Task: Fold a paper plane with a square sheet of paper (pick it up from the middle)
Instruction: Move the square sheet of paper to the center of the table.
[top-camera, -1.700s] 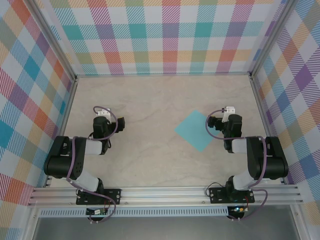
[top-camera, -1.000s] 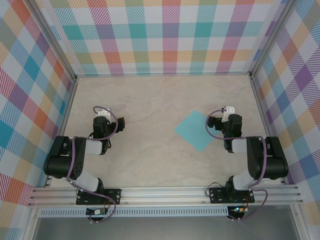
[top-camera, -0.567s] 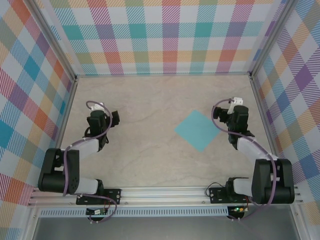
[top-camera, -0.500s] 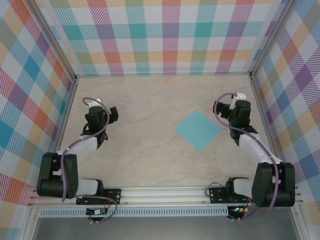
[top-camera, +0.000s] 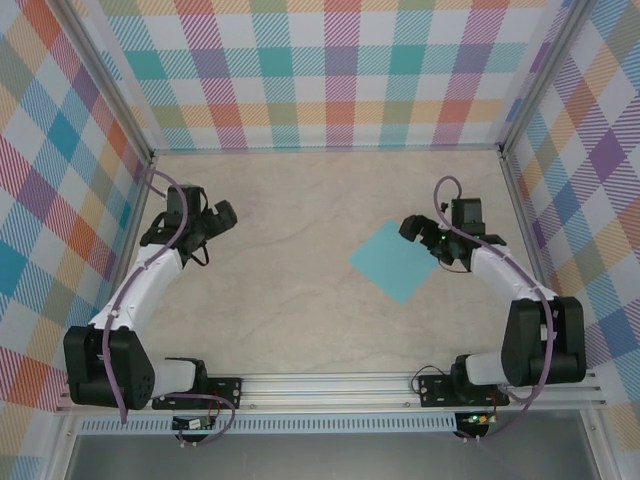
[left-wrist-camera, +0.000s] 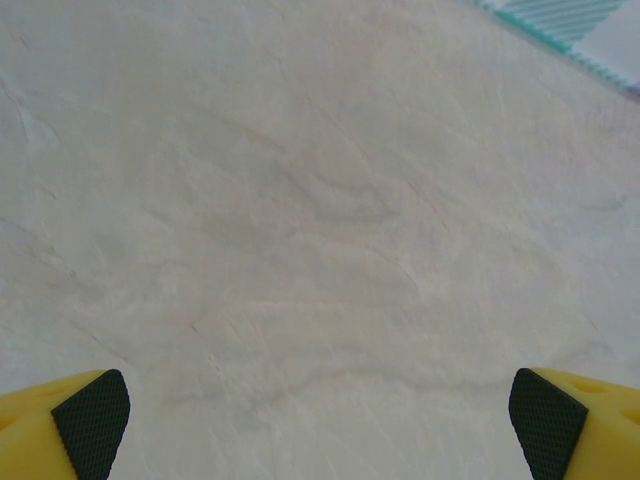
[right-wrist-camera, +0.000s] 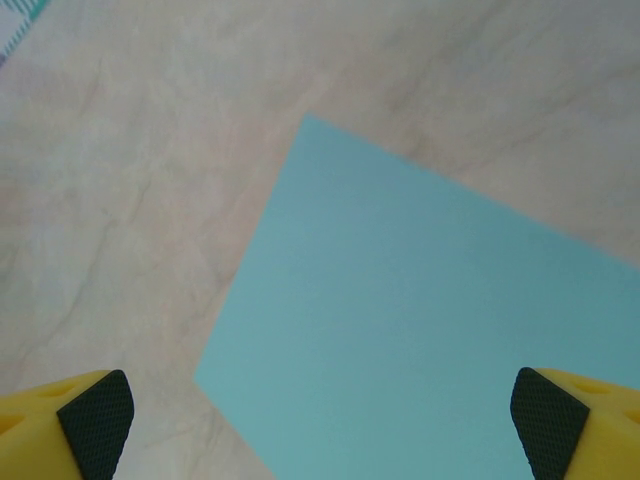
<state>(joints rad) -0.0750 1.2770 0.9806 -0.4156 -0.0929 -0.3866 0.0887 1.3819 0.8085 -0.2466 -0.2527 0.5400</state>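
Note:
The square sheet of paper (top-camera: 393, 262) is turquoise and lies flat and uncreased on the table, right of centre, turned like a diamond. My right gripper (top-camera: 412, 231) hovers at the sheet's upper right edge. In the right wrist view the sheet (right-wrist-camera: 420, 330) lies under the open right gripper (right-wrist-camera: 322, 430), whose fingertips (right-wrist-camera: 95, 420) are spread wide with nothing between them. My left gripper (top-camera: 222, 215) is at the far left of the table, well away from the sheet. It is open (left-wrist-camera: 320, 430) over bare table, with black pads (left-wrist-camera: 92, 425) at the frame's corners.
Plaid walls (top-camera: 330, 70) enclose the table on three sides, with aluminium posts (top-camera: 505, 150) at the back corners. A rail (top-camera: 330, 388) runs along the near edge and holds both arm bases. The foot of a wall (left-wrist-camera: 570, 20) shows ahead of the left gripper.
Both arms have unfolded and reached forward. The right gripper has swung left over the sheet's edge and the left has risen. Both stayed open.

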